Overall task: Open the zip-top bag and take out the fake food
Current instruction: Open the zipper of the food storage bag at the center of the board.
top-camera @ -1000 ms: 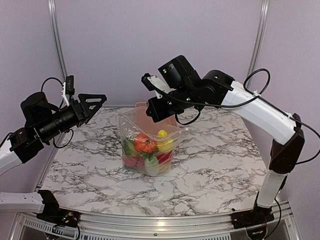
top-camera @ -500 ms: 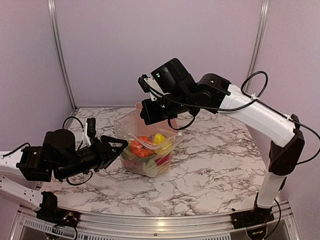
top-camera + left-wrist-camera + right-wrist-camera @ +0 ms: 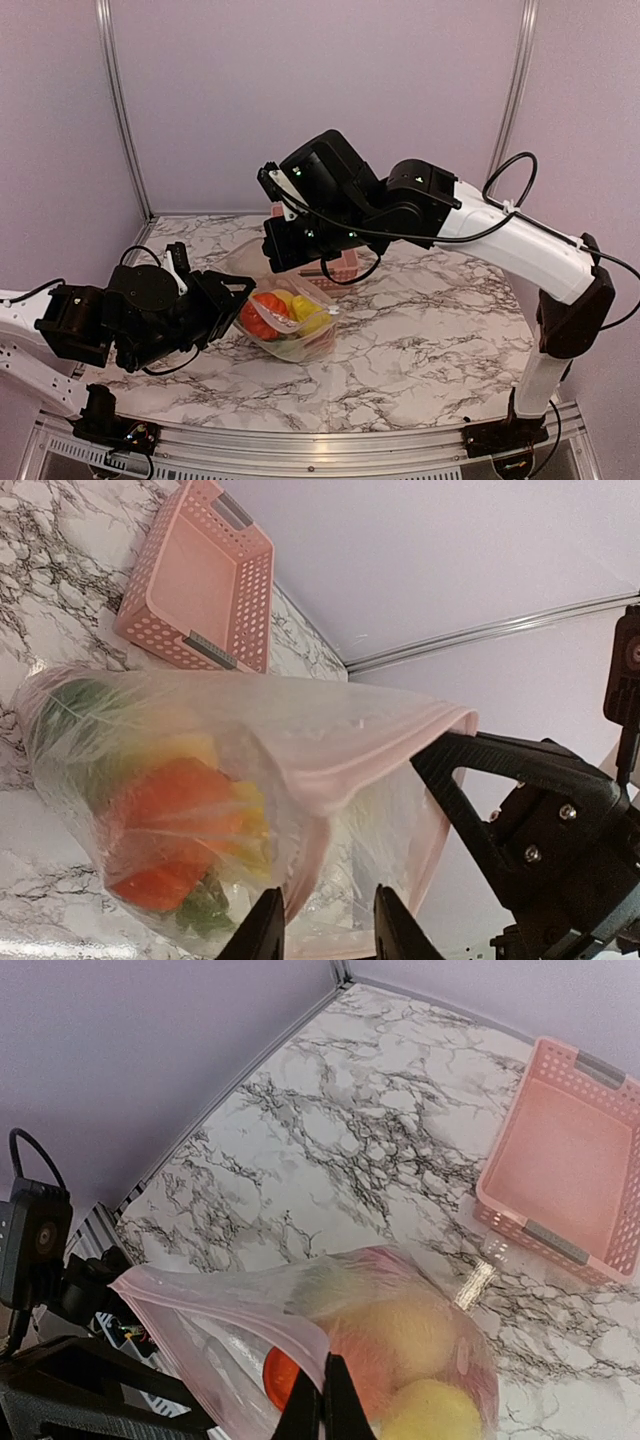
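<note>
Left gripper (image 3: 330, 927): fingers apart, straddling a fold of the pink zip strip on the near rim; whether they touch the film cannot be told.
Right gripper (image 3: 325, 1400): pressed together on the opposite rim, holding it up.
Zip-top bag (image 3: 330, 730): tilted between the two arms and hung from the right gripper, its lower end seemingly resting on the marble table (image 3: 350, 1130); the mouth looks partly parted.
Fake food (image 3: 175, 815): all inside, heaped at the low end; orange, yellow, green and red pieces.
Pink basket (image 3: 250, 610): behind the bag, apart from it.
Hazards: the left jaws may catch both walls and keep the mouth flat. Slick film may slip from either pinch once pulled. A hard pull apart could tear the film or tip the load across the table.
</note>
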Available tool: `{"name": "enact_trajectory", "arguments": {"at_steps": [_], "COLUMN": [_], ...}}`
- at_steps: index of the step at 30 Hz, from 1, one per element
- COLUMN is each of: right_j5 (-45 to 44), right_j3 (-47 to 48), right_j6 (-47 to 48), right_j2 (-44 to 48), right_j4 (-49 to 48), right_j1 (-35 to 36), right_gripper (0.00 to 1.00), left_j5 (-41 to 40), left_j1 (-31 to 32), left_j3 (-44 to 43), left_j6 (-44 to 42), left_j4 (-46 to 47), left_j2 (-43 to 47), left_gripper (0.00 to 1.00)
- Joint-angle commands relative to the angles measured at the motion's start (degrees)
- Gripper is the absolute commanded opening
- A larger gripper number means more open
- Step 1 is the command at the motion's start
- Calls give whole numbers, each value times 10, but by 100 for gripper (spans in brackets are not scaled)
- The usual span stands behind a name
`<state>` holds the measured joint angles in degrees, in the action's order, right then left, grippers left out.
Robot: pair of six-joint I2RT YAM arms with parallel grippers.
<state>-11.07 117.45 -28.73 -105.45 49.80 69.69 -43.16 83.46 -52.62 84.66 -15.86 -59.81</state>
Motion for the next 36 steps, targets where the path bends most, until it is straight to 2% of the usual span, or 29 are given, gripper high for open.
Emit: {"name": "enact_trajectory", "arguments": {"at_steps": [1,10,21,24,26,30,36], "right_j5": [-21,-21,-32,-35,-39,-41,-25], "right_j3": [3,0,7,8,10,34,95], "right_j6": [-13,-11,-14,-16,-15,-4,4], "right_j2": [0,1,-10,-12,-14,-24,-61], "right_j4": [-17,-23,-24,-23,-19,-9,-9], "right_j1": [9,13,29,31,33,33,33], "right_gripper": [0,0,0,0,0,0,0], "left_j5": [-38,-29,-27,-25,-29,-61,-126], "left_j1": [12,19,20,21,21,21,20], "left_j3": [-24,-23,-19,-17,-15,-28,-72], "left_j6": [42,70,66,63,61,54,0], "left_j4": [-93,-134,-127,-126,-132,-182,-264], "left_j2": [-13,-30,-38,-38,-26,27,125], "left_gripper": [31,26,19,11,0,0,0]}}
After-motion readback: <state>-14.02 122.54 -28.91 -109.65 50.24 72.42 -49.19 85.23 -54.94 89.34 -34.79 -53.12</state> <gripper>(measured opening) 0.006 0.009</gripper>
